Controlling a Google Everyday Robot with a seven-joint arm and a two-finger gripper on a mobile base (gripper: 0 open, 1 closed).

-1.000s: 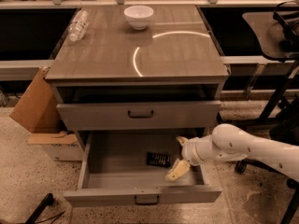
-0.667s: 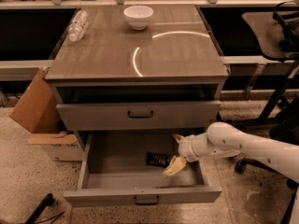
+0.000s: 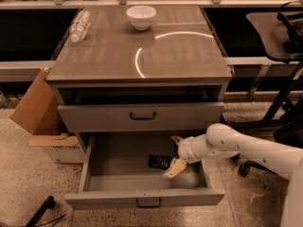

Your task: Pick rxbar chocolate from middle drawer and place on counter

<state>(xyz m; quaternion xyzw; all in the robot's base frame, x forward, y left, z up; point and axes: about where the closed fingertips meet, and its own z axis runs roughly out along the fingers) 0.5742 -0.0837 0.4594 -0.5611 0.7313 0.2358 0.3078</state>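
The rxbar chocolate (image 3: 158, 161), a small dark flat bar, lies on the grey floor of the open middle drawer (image 3: 118, 167), right of centre. My gripper (image 3: 171, 157) is inside the drawer just to the right of the bar, fingers spread open, one tip above and one below the bar's right end. It holds nothing. The white arm reaches in from the right. The counter (image 3: 156, 56) is the glossy wood-grain top above, with a curved light glare.
A white bowl (image 3: 141, 17) and a clear plastic bottle (image 3: 79, 25) lie at the back of the counter. The drawer above (image 3: 142, 115) is partly open. A cardboard box (image 3: 40, 112) stands to the left, a dark chair (image 3: 279, 32) to the right.
My gripper has moved a little left inside the drawer, closer to the dark bar. The bar has not moved.
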